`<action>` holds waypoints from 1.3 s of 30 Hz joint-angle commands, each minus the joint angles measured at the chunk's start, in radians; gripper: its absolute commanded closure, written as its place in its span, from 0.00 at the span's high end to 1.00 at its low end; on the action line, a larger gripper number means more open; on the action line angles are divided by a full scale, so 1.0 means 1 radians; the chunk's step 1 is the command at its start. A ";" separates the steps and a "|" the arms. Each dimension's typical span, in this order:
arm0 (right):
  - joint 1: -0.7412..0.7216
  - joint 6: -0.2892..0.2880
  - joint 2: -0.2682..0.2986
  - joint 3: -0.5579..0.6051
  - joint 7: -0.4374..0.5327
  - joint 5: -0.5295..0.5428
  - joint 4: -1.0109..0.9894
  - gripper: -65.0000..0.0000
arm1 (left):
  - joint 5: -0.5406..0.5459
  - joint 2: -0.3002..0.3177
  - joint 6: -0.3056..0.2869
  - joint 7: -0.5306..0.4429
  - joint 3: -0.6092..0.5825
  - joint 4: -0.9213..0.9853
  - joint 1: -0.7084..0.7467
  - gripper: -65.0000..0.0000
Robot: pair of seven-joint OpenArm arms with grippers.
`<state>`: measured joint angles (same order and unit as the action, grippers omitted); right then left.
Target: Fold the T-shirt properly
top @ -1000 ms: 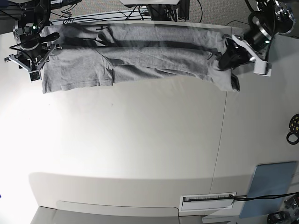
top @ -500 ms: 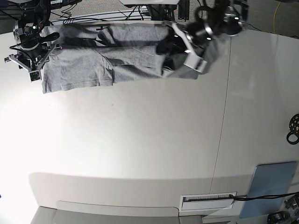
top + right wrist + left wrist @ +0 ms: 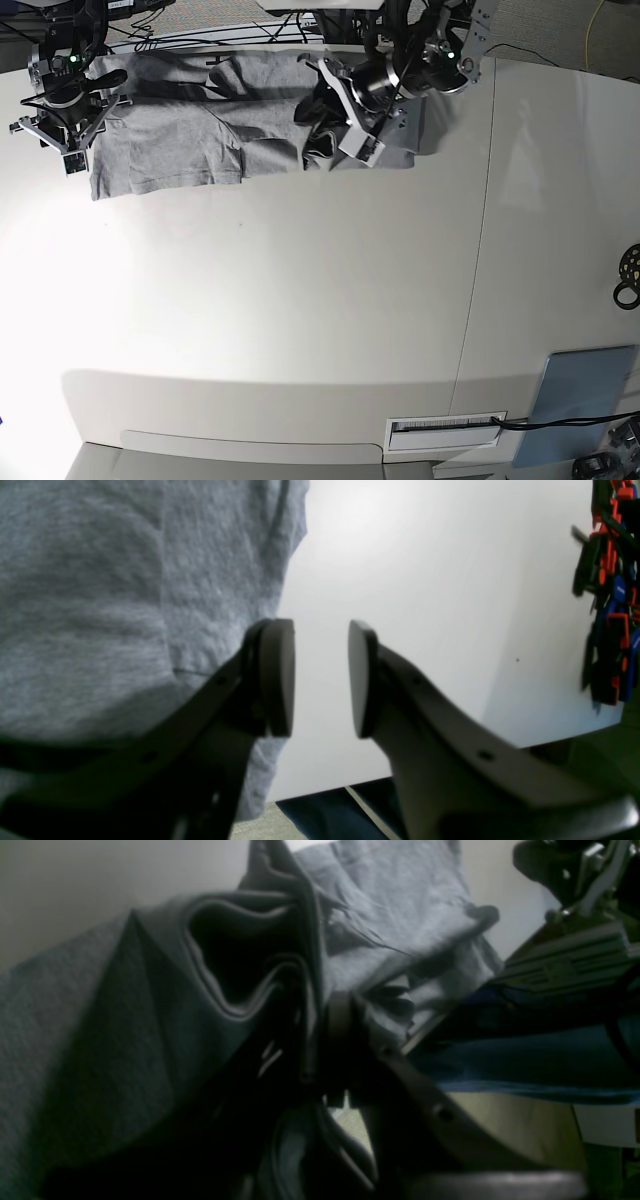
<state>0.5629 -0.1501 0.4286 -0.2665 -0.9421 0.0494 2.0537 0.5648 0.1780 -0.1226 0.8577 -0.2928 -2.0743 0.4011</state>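
Left gripper (image 3: 346,1010): closing on a raised fold of the T-shirt (image 3: 100,1050), apparently carrying one end inward, a crosswise fold being in hand; next move is calling for laying it flat, then releasing. Right gripper (image 3: 318,627): standing open beside cloth. T-shirt: lying along the table's (image 3: 280,300) far edge, long axis running left-right; collar direction staying unreadable.

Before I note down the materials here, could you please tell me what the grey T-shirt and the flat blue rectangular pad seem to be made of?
The heather-grey T-shirt looks like soft, matte knit cotton, judging by its speckled surface and limp creases.

The flat grey-blue rectangular pad looks smooth and matte, perhaps rubber or plastic; no weave shows.
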 commanded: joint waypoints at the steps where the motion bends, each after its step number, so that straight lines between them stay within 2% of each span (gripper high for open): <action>1: 0.000 0.006 0.014 -0.010 0.014 -0.016 0.013 0.29 | 0.018 -0.004 -0.005 -0.029 0.000 -0.015 -0.006 0.00; 8: 0.000 0.006 0.014 -0.010 0.013 -0.016 0.013 0.29 | 0.018 -0.050 -0.009 -0.029 -0.001 -0.015 -0.021 0.00; 17: 0.000 0.007 0.014 -0.010 0.008 -0.016 0.013 0.29 | 0.018 -0.050 -0.010 -0.029 -0.006 -0.015 -0.036 0.00; 21: 0.000 0.007 0.014 -0.010 0.008 -0.016 0.013 0.29 | 0.019 -0.050 -0.090 -0.029 -0.006 -0.015 -0.036 0.00; 22: 0.000 0.007 0.014 -0.010 0.007 -0.016 0.013 0.29 | 0.019 -0.050 -0.103 -0.029 -0.006 -0.015 -0.036 0.01; 27: 0.000 0.007 0.014 -0.010 0.008 -0.016 0.013 0.29 | 0.033 -0.050 -0.112 -0.029 -0.006 -0.015 -0.036 0.33; 29: 0.000 0.007 0.014 -0.010 0.008 -0.016 0.013 0.29 | 0.033 -0.050 -0.112 -0.030 -0.006 -0.015 -0.036 0.39; 35: 0.000 0.007 0.014 -0.010 0.009 -0.016 0.013 0.29 | 0.028 -0.050 -0.112 -0.048 -0.006 -0.015 -0.037 0.40; 39: 0.000 0.010 0.015 -0.010 0.021 -0.017 0.013 0.29 | -0.051 -0.050 -0.115 -0.054 -0.005 -0.015 -0.054 0.40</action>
<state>0.5629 -0.1493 0.4290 -0.2665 -0.9413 0.0494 2.0537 0.4961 0.1333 -0.2291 0.8330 -0.2974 -2.0739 0.3546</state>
